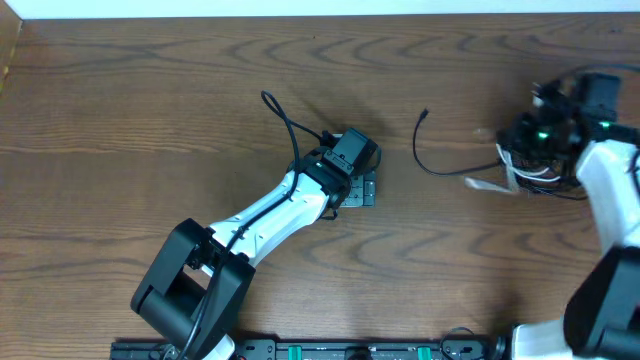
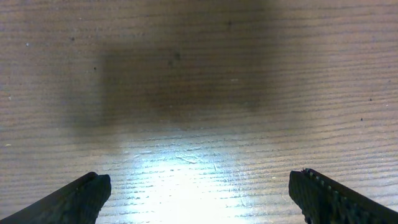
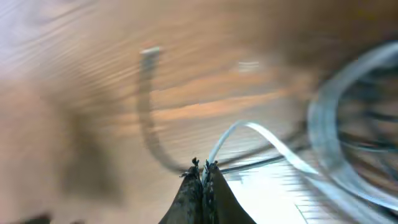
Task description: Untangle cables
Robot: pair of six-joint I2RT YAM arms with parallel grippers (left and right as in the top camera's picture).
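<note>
Left arm (image 1: 270, 215) is stretched up from 7 o'clock to the middle of the wooden worktop (image 1: 150, 100). The wrist camera shows its jaws released wide: one dark finger (image 2: 74, 200) in each lower corner and only bare, brightly lit wood grain between them, with nothing in the grip. Over at 3 o'clock it's busier. The right arm (image 1: 610, 180) is hunched over the cables (image 1: 535, 178), a small heap of thin black and white loops bunched under the wrist. One black cable (image 1: 418, 155) has strayed out of the heap toward 9 o'clock. It lies flat on the wood and hooks round in an open curve, so its small plug end points to 12 o'clock, clear of everything else. A white cable (image 1: 485, 183) pokes out of the heap just below it, a short pale stub heading the same way. The right wrist view is badly smeared. The jaws there are clenched tight, tips pressed together, with the white cable (image 3: 261, 132) arching up at their tips. The black cable (image 3: 144, 106) sweeps off toward 11 o'clock. The pale coils (image 3: 316, 118) blur past at 3 o'clock. With this much blur, I cannot tell whether a strand is actually nipped between those tips.
</note>
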